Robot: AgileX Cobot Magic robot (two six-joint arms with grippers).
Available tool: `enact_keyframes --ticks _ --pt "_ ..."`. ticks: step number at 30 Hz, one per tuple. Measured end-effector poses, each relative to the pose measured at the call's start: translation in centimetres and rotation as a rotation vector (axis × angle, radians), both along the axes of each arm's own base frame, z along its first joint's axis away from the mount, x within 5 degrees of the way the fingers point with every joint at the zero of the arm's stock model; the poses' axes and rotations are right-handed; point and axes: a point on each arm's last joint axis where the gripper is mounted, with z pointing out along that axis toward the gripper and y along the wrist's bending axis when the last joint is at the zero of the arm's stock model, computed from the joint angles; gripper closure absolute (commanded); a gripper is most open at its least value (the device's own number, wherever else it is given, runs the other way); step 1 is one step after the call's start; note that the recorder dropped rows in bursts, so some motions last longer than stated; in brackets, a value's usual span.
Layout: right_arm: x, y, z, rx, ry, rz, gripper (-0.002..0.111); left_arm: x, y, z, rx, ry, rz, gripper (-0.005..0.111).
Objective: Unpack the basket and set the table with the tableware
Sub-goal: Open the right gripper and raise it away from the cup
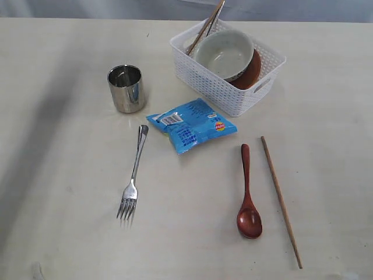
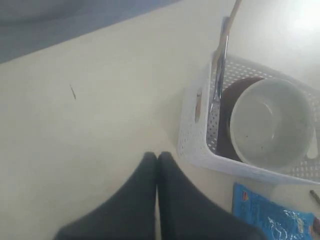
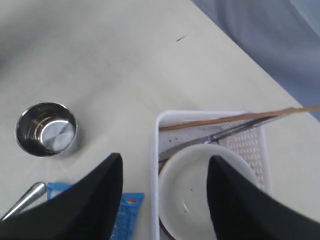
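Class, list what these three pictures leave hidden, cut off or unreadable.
- Brown plate: exterior view, mostly under the bowl.
- Fork: right wrist view, only the handle end shows; the rest is past the edge.
- Packet print: exterior view, too small to read.

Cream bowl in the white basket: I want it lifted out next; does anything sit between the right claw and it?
Nothing visible does. The open right claw frames the round cream bowl, its mouth bare. The wooden chopstick and steel knife lean along the wall of the white plastic basket, beside the bowl, not across.
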Motion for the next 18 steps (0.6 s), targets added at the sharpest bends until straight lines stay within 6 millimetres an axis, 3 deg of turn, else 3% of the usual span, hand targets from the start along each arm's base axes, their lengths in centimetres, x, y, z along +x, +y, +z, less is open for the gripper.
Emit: enact_keyframes --ticks 5,8,14,18 --pt "-0.8 -4.9 1.6 -0.02 0.011 -0.065 0.059 0.0 -1.1 0.1 -0.054 0.0 -0.019 0.107" --pt "-0.7 -8.6 1.1 -0.049 0.051 -0.137 0.059 0.2 -2.3 -0.5 -0.059 0.005 -0.05 0.107" --pt "0.8 -15.4 -2.9 0.04 0.15 -0.303 0.059 0.4 -5.2 -2.2 -0.057 0.03 -0.115 0.107" --pt "2.3 -17.1 -6.5 0.174 0.174 -0.36 0.059 0.3 -6.6 -2.5 -0.054 0.037 -0.145 0.107"
